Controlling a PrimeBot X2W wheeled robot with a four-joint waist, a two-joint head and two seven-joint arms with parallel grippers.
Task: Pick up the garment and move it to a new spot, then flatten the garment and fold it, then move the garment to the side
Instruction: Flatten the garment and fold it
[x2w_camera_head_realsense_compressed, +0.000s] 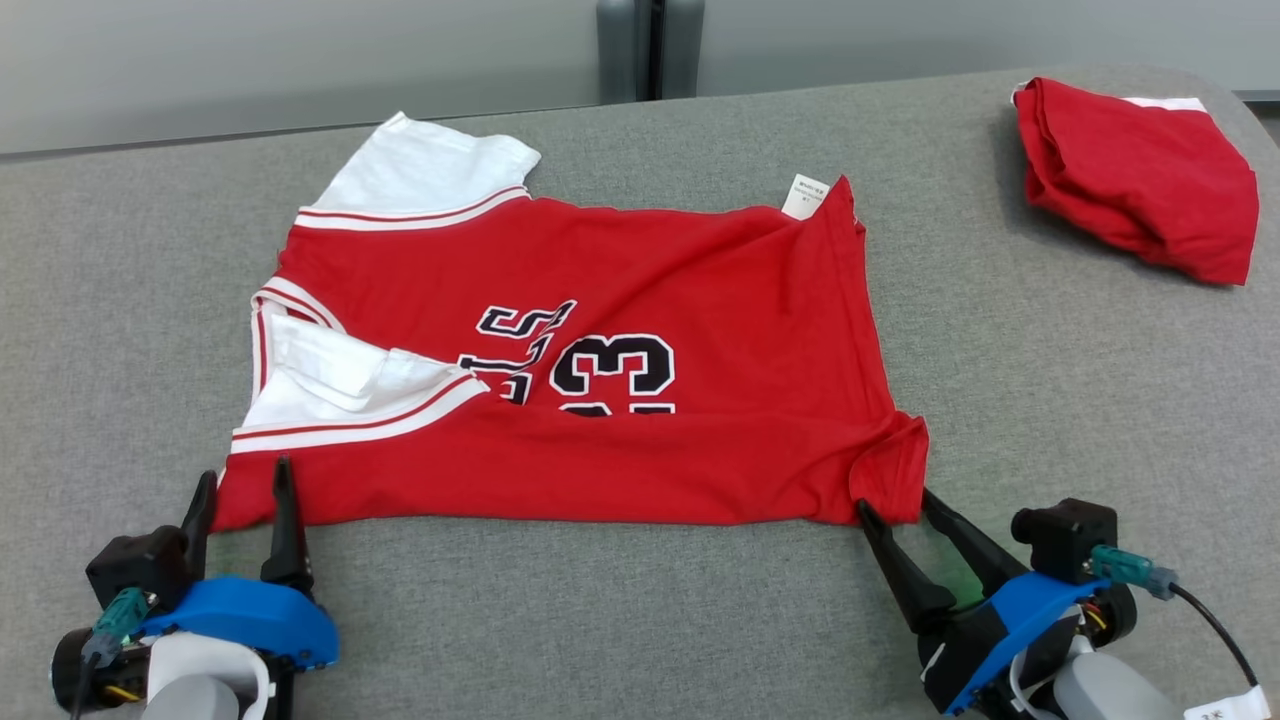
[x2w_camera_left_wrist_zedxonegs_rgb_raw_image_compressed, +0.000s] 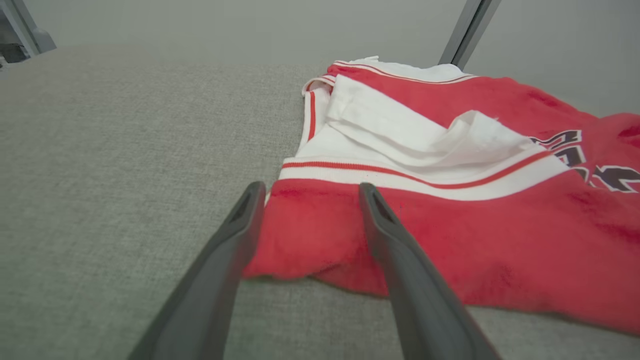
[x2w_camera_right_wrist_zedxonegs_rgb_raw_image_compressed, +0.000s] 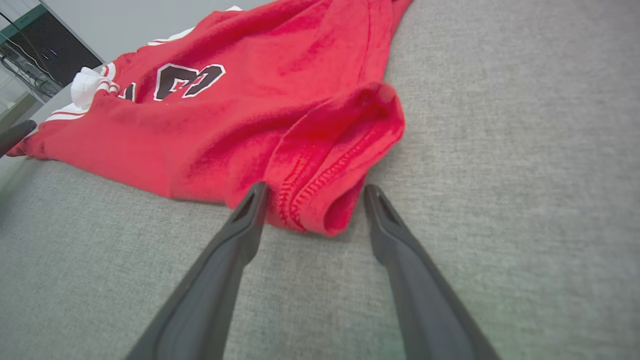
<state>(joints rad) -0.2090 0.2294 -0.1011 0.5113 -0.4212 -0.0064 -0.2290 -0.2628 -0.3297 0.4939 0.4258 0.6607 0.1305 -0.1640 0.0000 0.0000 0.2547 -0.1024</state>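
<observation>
1. A grey fabric table (x2w_camera_head_realsense_compressed: 1000, 350) spreads ahead of our grippers, with a pale wall (x2w_camera_head_realsense_compressed: 300, 60) and a dark post (x2w_camera_head_realsense_compressed: 650, 45) beyond.
2. The red jersey (x2w_camera_head_realsense_compressed: 700, 280) lies just ahead of our left gripper (x2w_camera_head_realsense_compressed: 245, 470) and right gripper (x2w_camera_head_realsense_compressed: 895, 500), both spread wide at its near corners.
3. A bundled red cloth (x2w_camera_head_realsense_compressed: 1140, 180) sits far beyond the right gripper.

Grey woven surface (x2w_camera_head_realsense_compressed: 640, 620) spans the frame, with a loosely folded red cloth with a white edge (x2w_camera_head_realsense_compressed: 1140, 185) lying on it at upper right, a pale wall (x2w_camera_head_realsense_compressed: 300, 60) along the top, and a dark upright post (x2w_camera_head_realsense_compressed: 650, 45) at top centre.
</observation>
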